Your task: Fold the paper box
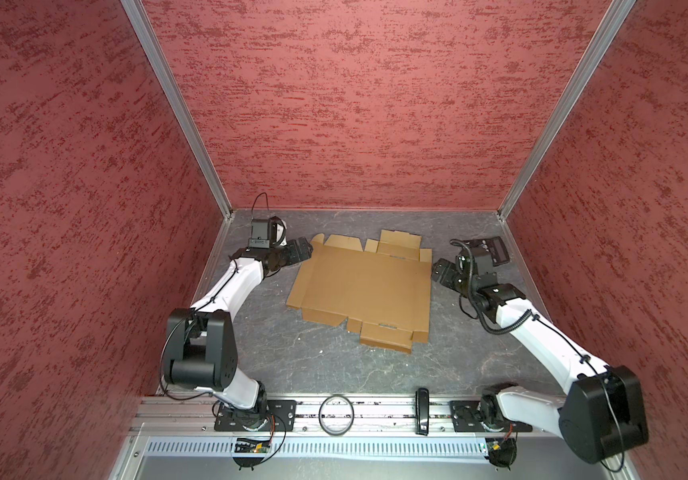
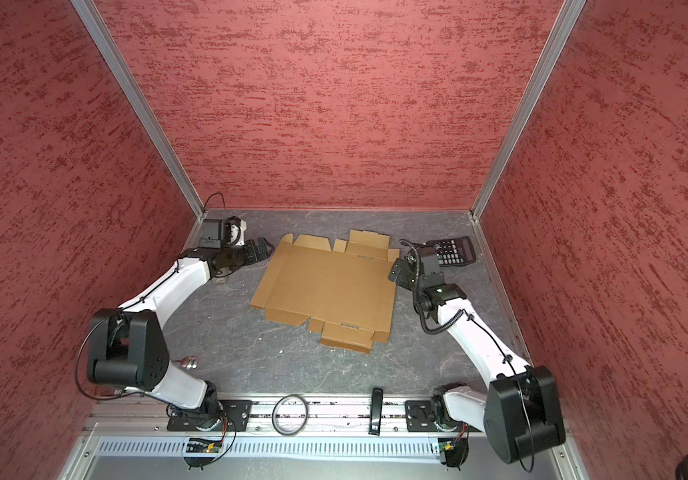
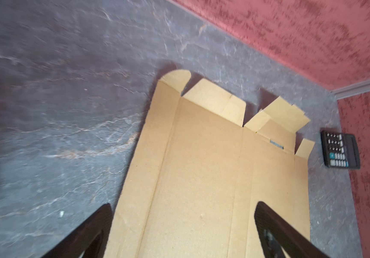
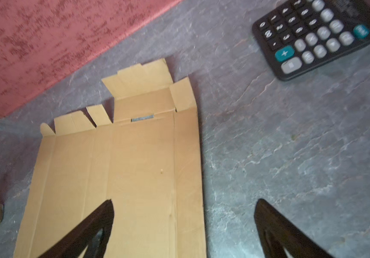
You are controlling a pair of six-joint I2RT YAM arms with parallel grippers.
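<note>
The paper box (image 1: 363, 286) (image 2: 327, 286) lies unfolded and flat in the middle of the grey table, a brown cardboard sheet with flaps and tabs along its far and near edges. My left gripper (image 1: 302, 249) (image 2: 265, 247) hovers at the sheet's far left corner, open and holding nothing. In the left wrist view the left gripper (image 3: 183, 206) spans the paper box (image 3: 201, 167). My right gripper (image 1: 437, 272) (image 2: 396, 272) stands open at the sheet's right edge. In the right wrist view the right gripper (image 4: 185, 202) straddles that edge of the paper box (image 4: 123, 167), one finger over cardboard, one over table.
A black calculator (image 1: 496, 249) (image 2: 454, 251) (image 3: 339, 149) (image 4: 313, 33) lies at the far right, just behind my right wrist. A ring (image 1: 336, 415) and a black bar (image 1: 422, 411) sit on the front rail. Red walls close in three sides.
</note>
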